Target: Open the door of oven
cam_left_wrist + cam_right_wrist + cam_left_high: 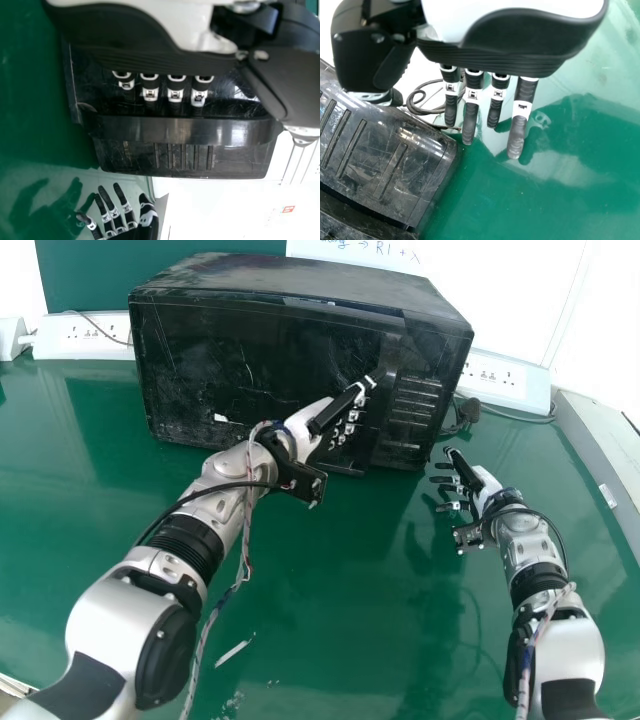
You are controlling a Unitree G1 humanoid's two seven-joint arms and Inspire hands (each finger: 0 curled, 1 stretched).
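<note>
The left hand (pixel 308 422) is at the front of the black, box-shaped oven (pixel 250 355), its palm turned toward the robot's right and its back to the left. Its fingers (pixel 175 95) are loosely extended and spaced apart, running to the tall, curved, glossy black door handle (pixel 185 131), where their tips pass out of sight at its inner edge; whether they touch it cannot be told. The thumb stretches out straight, its tip near the upper part of the handle. Behind and around this hand is the scuffed dark door (pixel 240 370), which looks slightly ajar, and just beyond the handle, on the robot's right, is the ribbed control panel (pixel 415 405). The right hand (pixel 484 483) is held over the glossy green bench (pixel 350 570), near the oven's front right corner but apart from it, its fingers relaxed, spread and holding nothing. Beyond the right hand, a black plug and cord (pixel 468 412) lie beside the oven, with a white power strip (pixel 515 383) behind them. Another white power strip (pixel 70 340) is beyond the left hand, off the oven's left side. A white board (pixel 480 300) stands behind the oven, and a grey ledge (pixel 600 445) lies farther right of the right hand.
</note>
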